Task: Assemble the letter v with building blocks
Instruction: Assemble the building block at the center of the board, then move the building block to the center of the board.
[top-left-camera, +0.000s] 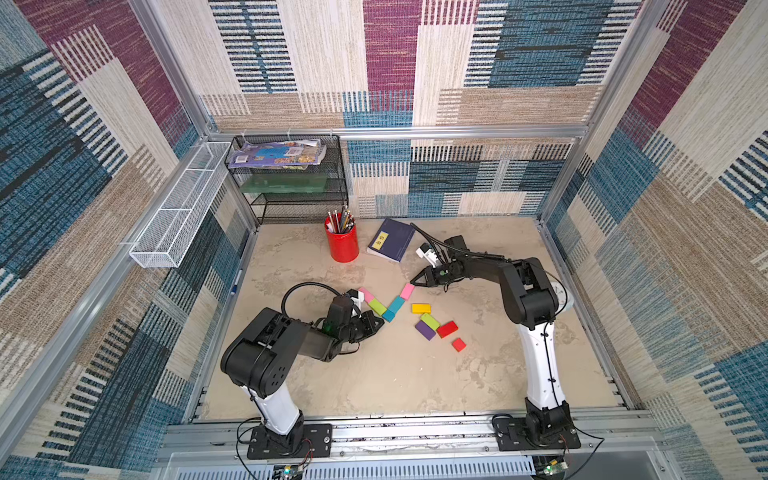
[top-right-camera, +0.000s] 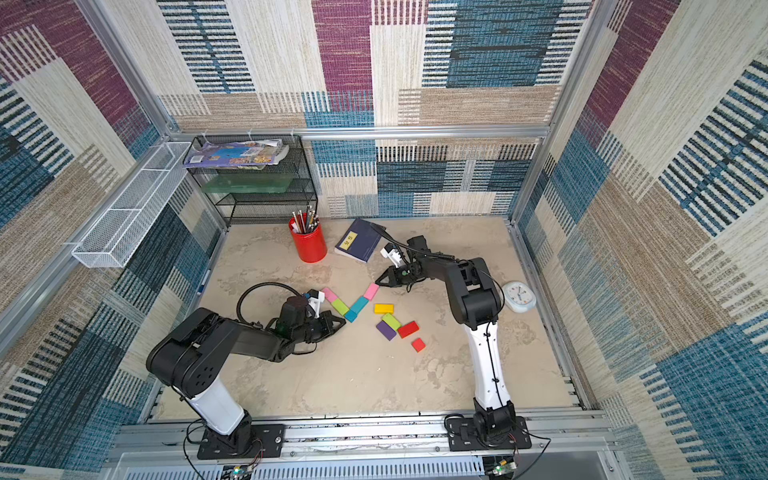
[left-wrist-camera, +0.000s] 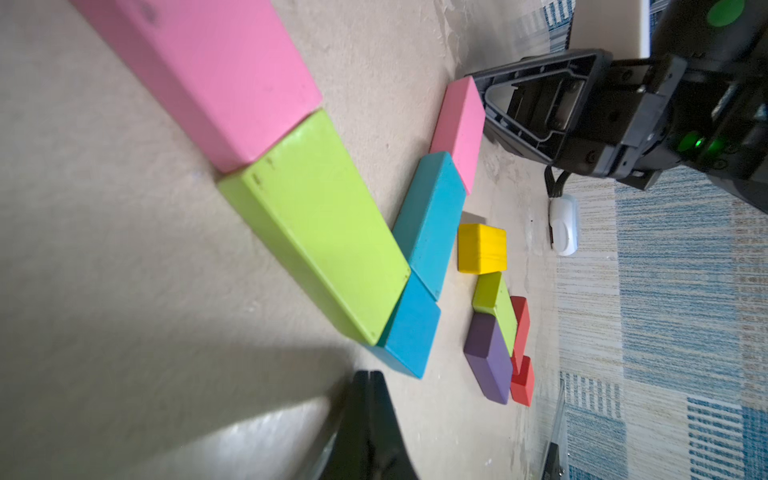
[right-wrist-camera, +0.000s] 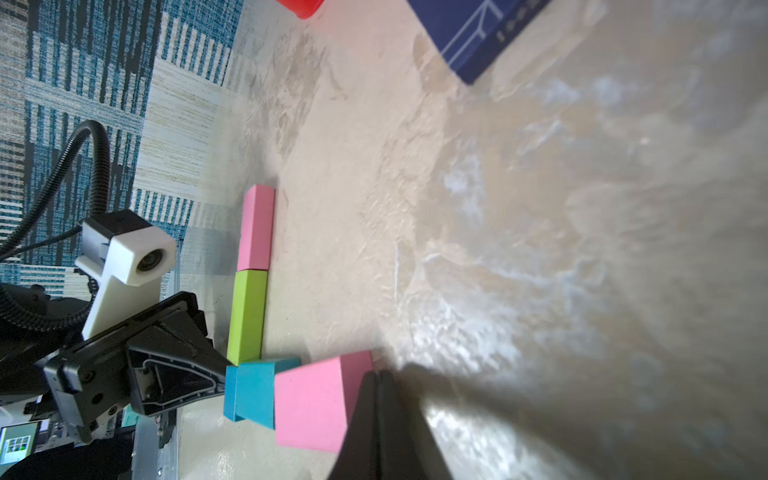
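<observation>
Nothing is being read clearly. A yellow label (top-left-camera: 380, 240) is being shown on the navy book (top-left-camera: 397, 237), its dark marks too small. Pale characters (right-wrist-camera: 519, 23) on the book's edge are being blurred in the right wrist view.

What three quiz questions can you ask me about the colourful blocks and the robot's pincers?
1. True or false: the left pincer and the right pincer are both shut and empty.
2. Which colour is the small block at the tip of the V? A red, B teal, C yellow.
3. How many loose blocks lie beside the V, not in it?
Key: 1 true; 2 B; 3 five.
</observation>
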